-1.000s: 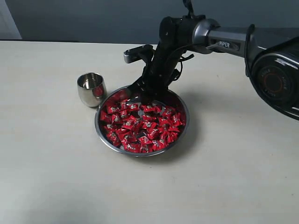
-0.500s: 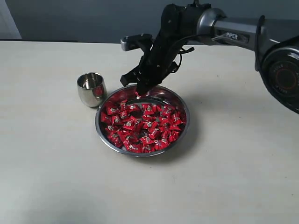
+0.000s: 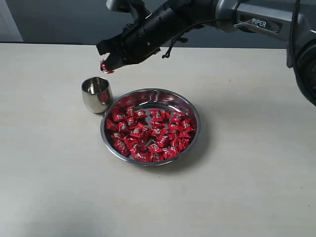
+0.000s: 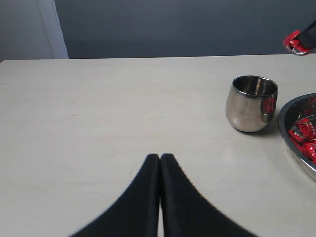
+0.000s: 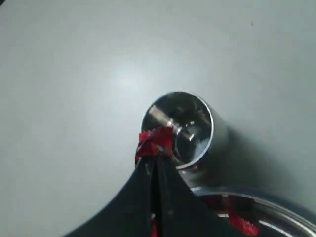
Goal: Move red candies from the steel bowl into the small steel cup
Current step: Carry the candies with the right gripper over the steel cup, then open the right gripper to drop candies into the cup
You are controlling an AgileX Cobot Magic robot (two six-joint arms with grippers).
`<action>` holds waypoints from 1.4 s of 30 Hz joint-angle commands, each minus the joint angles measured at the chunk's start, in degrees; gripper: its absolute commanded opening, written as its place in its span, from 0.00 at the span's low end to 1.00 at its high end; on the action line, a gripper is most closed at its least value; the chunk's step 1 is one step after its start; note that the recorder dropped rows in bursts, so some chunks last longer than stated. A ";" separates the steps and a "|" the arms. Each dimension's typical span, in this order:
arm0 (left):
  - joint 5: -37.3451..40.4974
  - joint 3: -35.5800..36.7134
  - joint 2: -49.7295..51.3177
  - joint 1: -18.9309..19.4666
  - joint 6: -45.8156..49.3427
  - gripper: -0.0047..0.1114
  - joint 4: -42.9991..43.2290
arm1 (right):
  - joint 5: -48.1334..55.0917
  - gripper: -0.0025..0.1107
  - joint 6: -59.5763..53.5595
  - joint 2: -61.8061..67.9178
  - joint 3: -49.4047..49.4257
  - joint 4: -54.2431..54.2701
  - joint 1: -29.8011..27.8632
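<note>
Held candy: one red candy (image 3: 104, 67) is pinched at the tip of the right claw (image 3: 107, 63), with its crinkled wrapper poking past the fingertips.
Right claw: pressed together on that candy, gripping nothing else.
Why it is held there: in the right wrist view the candy hangs above the near lip of the cup (image 3: 97, 94). It looks lined up for a drop, though not quite centred over the opening.
Right arm pose: stretched in from the desk's right edge and sloping down leftward, with the claw raised clear above the cup.
Cup: upright, left of middle and toward the far edge of the desk (image 3: 49, 173), just beside the bowl (image 3: 163, 95) with a narrow gap between them. It appears to have no candy inside.
Bowl: at the middle of the desk. Its pile of candies (image 3: 148, 133) fills the near part, and the far part shows bare steel.
Left claw (image 4: 160, 160): pressed together on nothing, well above the desk nearer the left edge, apart from the cup.
Next move, as a guess: nudge further over the opening, then release.
</note>
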 commanded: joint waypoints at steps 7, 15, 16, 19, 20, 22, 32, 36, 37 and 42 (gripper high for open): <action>-0.24 0.14 -0.51 -0.29 -0.13 0.04 0.08 | -13.49 0.02 -4.92 1.04 -0.34 -0.04 5.39; -0.24 0.14 -0.51 -0.29 -0.13 0.04 0.08 | -14.71 0.02 -4.33 3.72 -0.34 -2.32 5.42; -0.24 0.14 -0.51 -0.29 -0.13 0.04 0.08 | -14.58 0.02 -4.33 3.97 -0.34 -3.09 5.42; -0.24 0.14 -0.51 -0.29 -0.13 0.04 0.08 | -14.18 0.02 -4.33 4.23 -0.34 -3.92 5.42; -0.24 0.14 -0.51 -0.29 -0.13 0.04 0.08 | -14.18 0.02 -4.33 4.23 -0.34 -4.33 5.42; -0.24 0.14 -0.51 -0.29 -0.13 0.04 0.08 | -14.18 0.08 -4.33 4.23 -0.49 -4.48 5.42; -0.24 0.14 -0.51 -0.29 -0.13 0.04 0.08 | -14.23 0.34 -2.85 4.23 -2.65 -6.73 5.42; -0.24 0.14 -0.51 -0.29 -0.13 0.04 0.08 | -13.53 0.34 -2.72 4.23 -2.65 -10.29 5.42; -0.24 0.14 -0.51 -0.29 -0.13 0.04 0.08 | -13.29 0.34 -2.72 4.23 -2.65 -10.55 5.42; -0.24 0.14 -0.51 -0.29 -0.13 0.04 0.08 | -12.33 0.44 -2.44 4.23 -2.65 -12.20 5.42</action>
